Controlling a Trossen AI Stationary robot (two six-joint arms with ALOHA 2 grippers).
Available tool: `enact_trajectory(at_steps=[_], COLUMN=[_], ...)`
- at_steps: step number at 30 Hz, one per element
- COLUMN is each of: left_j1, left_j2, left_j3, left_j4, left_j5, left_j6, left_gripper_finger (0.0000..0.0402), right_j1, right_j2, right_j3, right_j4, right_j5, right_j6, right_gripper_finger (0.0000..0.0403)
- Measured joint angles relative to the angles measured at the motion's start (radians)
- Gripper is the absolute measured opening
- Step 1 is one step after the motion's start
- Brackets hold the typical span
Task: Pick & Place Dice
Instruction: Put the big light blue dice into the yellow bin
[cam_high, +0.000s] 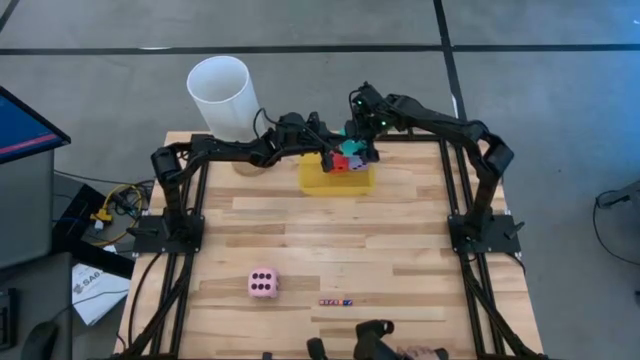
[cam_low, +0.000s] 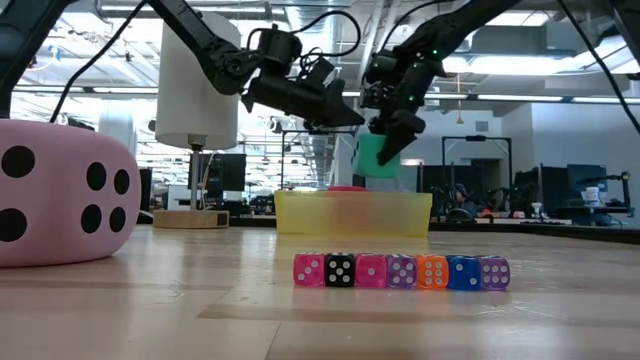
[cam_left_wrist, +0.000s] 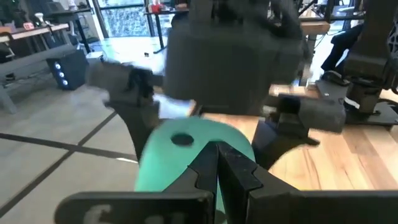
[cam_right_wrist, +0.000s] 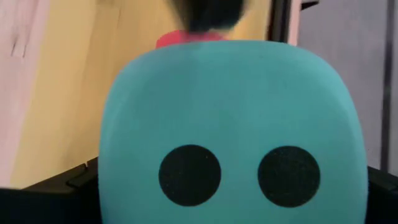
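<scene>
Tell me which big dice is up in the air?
The cyan dice, held by the right claw above the yellow tub. The pink dice sits on the table; the red dice is in the tub.

Both arms reach in from their side mounts and meet near the far middle of the desk. The left claw (cam_low: 345, 118) is raised, its fingers pressed together with nothing between them, tips aimed toward the right arm. The right claw (cam_low: 385, 148) points steeply down, fingers spread wide around a cyan cube (cam_right_wrist: 230, 130).
</scene>
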Motion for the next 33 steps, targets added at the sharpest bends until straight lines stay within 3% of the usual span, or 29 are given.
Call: enact_trajectory(at_steps=[22,26,33], left_j1=[0.000,-0.003,-0.003], left_j2=[0.000,0.000,0.000], left_j3=[0.000,0.000,0.000], left_j4=[0.001,0.002,-0.023], left_j5=[-0.002,-0.058,-0.066], left_j6=[0.003,0.004,0.004], left_gripper_finger=[0.0000,0.0000,0.0000], right_j1=[0.022,0.020,0.021], right_j2=[-0.011,-0.007,0.007], right_j3=[-0.001,-0.001,-0.002], right_j4=[0.035,0.063,0.076], right_j5=[-0.015,-0.014,-0.015], right_j6=[-0.010,-0.021,-0.035], right_gripper_finger=[0.0400,0.0400,0.0400])
